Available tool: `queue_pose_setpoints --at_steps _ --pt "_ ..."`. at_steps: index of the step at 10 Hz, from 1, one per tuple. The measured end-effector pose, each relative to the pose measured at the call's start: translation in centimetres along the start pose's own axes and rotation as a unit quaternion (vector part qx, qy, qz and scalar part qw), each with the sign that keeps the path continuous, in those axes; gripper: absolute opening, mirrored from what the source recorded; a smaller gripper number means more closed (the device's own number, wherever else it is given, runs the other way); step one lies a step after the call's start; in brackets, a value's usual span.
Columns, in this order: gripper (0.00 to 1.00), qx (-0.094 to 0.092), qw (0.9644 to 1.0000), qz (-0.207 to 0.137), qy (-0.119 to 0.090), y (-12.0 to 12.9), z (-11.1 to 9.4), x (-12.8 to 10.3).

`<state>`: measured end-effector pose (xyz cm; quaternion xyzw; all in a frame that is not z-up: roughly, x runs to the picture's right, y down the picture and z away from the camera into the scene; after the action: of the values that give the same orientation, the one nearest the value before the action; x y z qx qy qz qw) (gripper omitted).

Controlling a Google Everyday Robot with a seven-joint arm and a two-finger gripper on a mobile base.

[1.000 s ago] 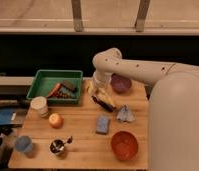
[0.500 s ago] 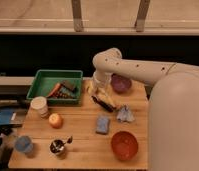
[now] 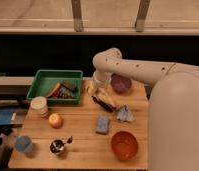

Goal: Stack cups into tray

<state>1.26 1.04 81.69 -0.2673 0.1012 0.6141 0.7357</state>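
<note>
Presently the gripper [image 3: 98,91] is held over the surface [image 3: 83,142] at 12 o'clock, fingers spread wide; the tray [image 3: 35,88] is set at 10, the white cup [image 3: 39,106] at 9, the blue cup [image 3: 24,145] at 7.

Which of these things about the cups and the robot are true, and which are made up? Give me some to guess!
1. The white cup stands inside the green tray. False: it stands on the table, just in front of the tray.
2. The light-blue cup is near the table's front left corner. True.
3. The gripper hangs over the light-blue cup. False: it is at the back of the table, between the tray and the purple bowl.
4. The orange bowl sits at the front right. True.
5. The two cups are stacked. False: they stand apart.
</note>
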Motion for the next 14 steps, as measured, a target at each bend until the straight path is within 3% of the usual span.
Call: queue_pose_setpoints --at_steps 3,6,7,8,9,10,11,12,14 --pt "0.63 0.006 0.9984 -0.055 -0.004 3.7 -0.8 -0.7" --pt "0.63 0.008 0.9887 -0.15 0.001 11.7 -0.8 -2.4" --pt "0.63 0.008 0.9821 -0.188 0.003 14.8 -0.7 -2.6" --pt "0.63 0.01 0.9715 -0.237 0.004 18.4 -0.8 -2.2" --pt "0.63 0.012 0.9634 -0.268 0.006 20.4 -1.0 -1.5" --pt "0.63 0.01 0.9525 -0.304 0.008 22.7 -1.1 -0.5" --pt "0.63 0.003 0.9365 -0.35 0.012 26.0 -1.3 1.0" --pt "0.63 -0.004 0.927 -0.375 0.013 27.8 -1.5 2.0" --pt "0.63 0.0 0.927 -0.375 0.015 27.3 -1.5 2.0"
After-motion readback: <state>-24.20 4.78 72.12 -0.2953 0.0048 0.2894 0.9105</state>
